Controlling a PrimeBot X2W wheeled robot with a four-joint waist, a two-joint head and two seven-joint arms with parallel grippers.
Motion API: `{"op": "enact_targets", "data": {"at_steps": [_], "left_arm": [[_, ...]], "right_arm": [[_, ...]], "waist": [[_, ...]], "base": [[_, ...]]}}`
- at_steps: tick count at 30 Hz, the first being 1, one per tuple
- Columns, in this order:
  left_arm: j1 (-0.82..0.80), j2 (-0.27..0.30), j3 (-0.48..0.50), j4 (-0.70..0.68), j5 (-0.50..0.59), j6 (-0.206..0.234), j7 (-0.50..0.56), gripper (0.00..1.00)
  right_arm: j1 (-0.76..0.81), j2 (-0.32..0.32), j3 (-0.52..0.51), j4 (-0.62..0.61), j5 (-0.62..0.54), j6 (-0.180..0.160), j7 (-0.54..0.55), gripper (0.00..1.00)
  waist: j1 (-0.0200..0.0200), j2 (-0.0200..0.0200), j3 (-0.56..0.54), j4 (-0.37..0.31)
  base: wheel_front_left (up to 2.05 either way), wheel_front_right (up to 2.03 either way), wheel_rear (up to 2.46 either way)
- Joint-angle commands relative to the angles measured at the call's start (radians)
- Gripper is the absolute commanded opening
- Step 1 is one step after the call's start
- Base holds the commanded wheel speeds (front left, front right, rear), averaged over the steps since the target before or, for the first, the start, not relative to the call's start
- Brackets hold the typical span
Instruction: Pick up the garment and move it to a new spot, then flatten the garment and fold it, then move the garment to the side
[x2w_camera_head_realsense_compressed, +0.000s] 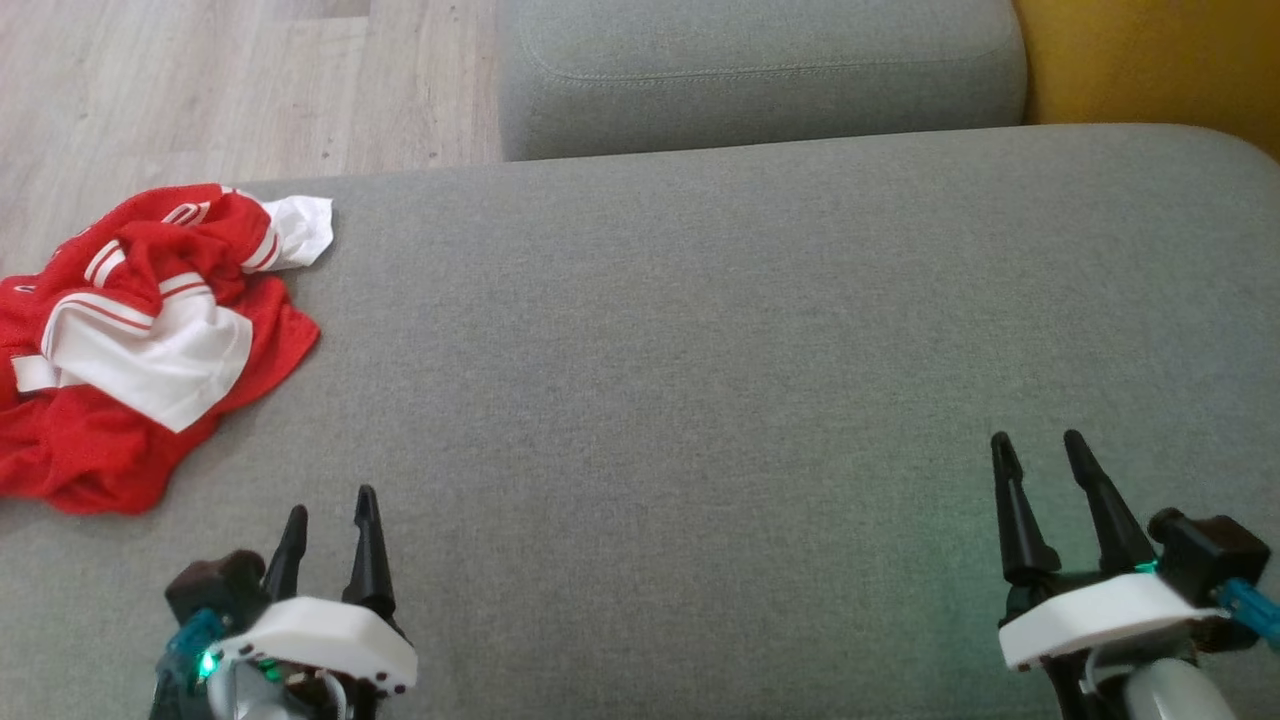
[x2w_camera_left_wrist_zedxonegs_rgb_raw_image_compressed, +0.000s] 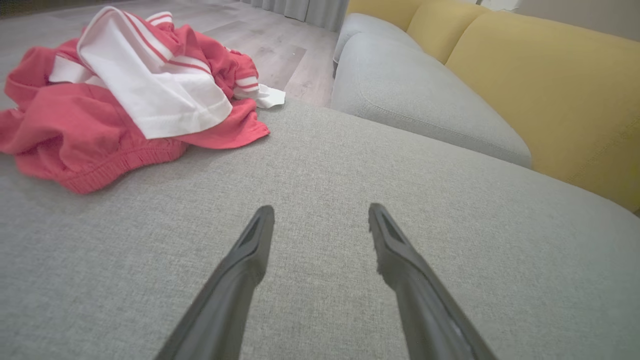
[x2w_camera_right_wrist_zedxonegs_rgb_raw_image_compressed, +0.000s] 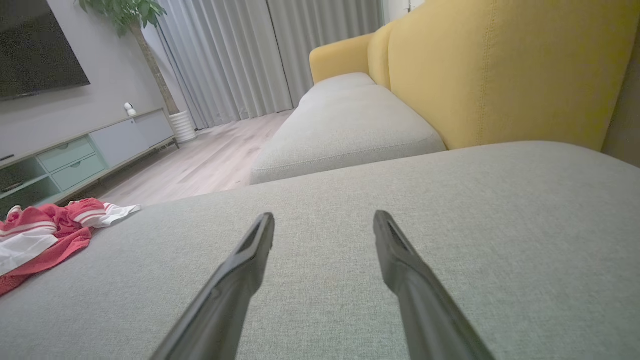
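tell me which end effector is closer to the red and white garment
The left end effector: the garment lies just ahead of it, on the left of the grey cushion; the right end effector sits far across it.

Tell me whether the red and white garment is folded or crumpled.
Crumpled: the garment lies in a bunched heap on the grey cushion, layers overlapping.

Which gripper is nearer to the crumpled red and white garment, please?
Left. The left gripper hovers open just beside the red and white garment, not touching it; the right gripper, also open, is far off across the grey sofa cushion.
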Motion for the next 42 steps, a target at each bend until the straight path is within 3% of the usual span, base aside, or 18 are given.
{"op": "enact_targets", "data": {"at_steps": [1, 25, 42], "left_arm": [[-0.025, 0.013, 0.016, -0.032, 0.043, 0.007, -0.016, 1.0], [-0.007, 0.018, -0.01, -0.042, 0.348, 0.04, -0.085, 1.0], [-0.011, 0.012, 0.007, -0.033, 0.341, 0.033, -0.085, 1.0]], "right_arm": [[-0.017, -0.021, 0.025, -0.039, -0.037, -0.001, -0.023, 1.0], [0.001, -0.007, 0.007, -0.016, -0.216, -0.001, -0.093, 1.0], [-0.005, -0.008, 0.0, 0.017, -0.176, -0.001, -0.093, 1.0]], "waist": [[0.0, 0.0, 0.0, 0.001], [0.0, 0.0, -0.001, 0.005], [0.0, 0.0, 0.003, 0.01]], "base": [[0.0, 0.0, 0.0], [0.0, 0.0, 0.0], [0.0, 0.0, 0.0]]}}
